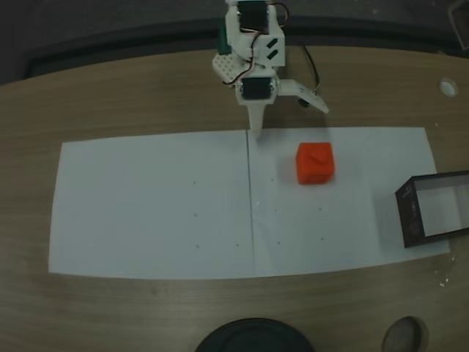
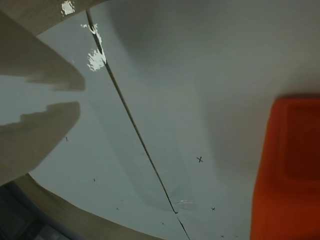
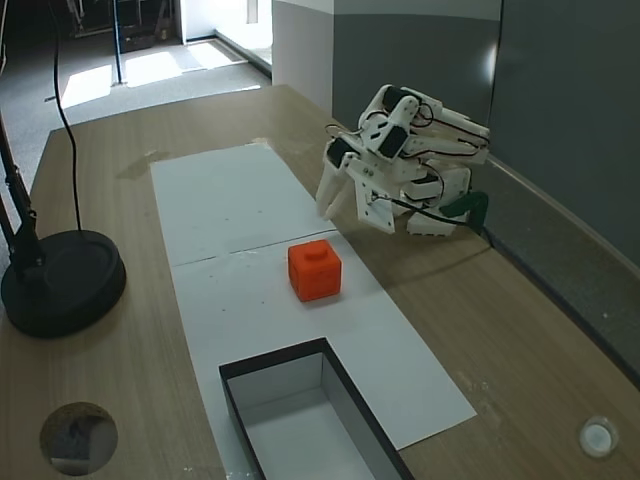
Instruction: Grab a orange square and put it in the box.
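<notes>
the gripper (image 1: 282,117) hangs wide open and empty above the paper's (image 1: 146,205) far edge; the orange square (image 1: 316,163) sits on the paper, apart from the box (image 1: 410,213)

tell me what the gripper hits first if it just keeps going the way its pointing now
Most likely the white paper on the table. The gripper points down at the sheet's far edge near the seam. The orange square sits off to the right in that fixed view, apart from this line, though depth is hard to judge.
</notes>
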Controlling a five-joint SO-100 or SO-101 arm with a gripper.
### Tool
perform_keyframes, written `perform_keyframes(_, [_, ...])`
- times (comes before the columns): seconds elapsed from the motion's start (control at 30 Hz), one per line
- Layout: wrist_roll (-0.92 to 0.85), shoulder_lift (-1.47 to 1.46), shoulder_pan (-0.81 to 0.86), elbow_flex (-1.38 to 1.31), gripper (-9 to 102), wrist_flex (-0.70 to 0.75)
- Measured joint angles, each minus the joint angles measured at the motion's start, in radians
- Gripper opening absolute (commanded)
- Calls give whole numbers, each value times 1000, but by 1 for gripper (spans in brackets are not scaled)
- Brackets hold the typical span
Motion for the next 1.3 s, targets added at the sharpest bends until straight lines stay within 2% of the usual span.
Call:
perform_keyframes(0.1, [3,0,-54,0,0,0])
perform_keyframes(0.6, [6,0,-63,0,1,0])
perform_keyframes(0.7, [6,0,-60,3,9,-74])
perform_keyframes(0.83, [6,0,21,2,28,-209])
perform_keyframes(0.93, [6,0,60,-25,33,-250])
perform_keyframes(1.03, [6,0,71,-106,34,-229])
perform_keyframes(1.2, [6,-17,71,-293,36,-114])
perform_keyframes(1.3, [5,-121,25,-440,39,-40])
